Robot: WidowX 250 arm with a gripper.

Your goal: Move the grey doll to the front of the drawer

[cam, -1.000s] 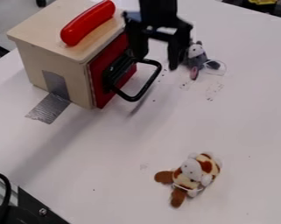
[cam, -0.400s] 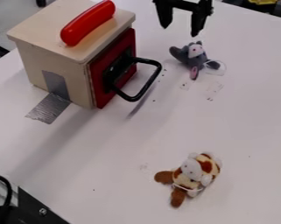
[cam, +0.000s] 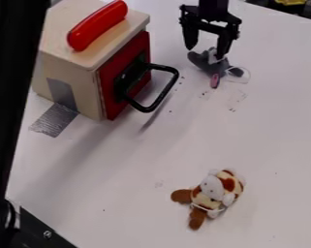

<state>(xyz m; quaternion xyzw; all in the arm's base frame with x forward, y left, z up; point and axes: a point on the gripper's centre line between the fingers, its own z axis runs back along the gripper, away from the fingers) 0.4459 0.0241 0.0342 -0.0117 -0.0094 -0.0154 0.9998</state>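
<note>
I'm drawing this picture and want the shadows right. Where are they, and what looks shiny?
In the camera view, a wide soft shadow slants down-left across the white table from the pale wooden box with a red front; in the same view, a thin darker streak lies below the black loop handle, and the crinkled silver tape shows pale glints.

From my remote post, I look down on a broad lane of white tabletop (cam: pixel 183 140) between the drawer's black handle (cam: pixel 168 92) and the spotted plush (cam: pixel 216 191). A tighter gap separates the handle, jutting from the red front (cam: pixel 108 80), from the grey doll (cam: pixel 218 66). The wooden box (cam: pixel 77 92) blocks the upper left; a black column (cam: pixel 12 97) cuts down the view's left side.
</note>
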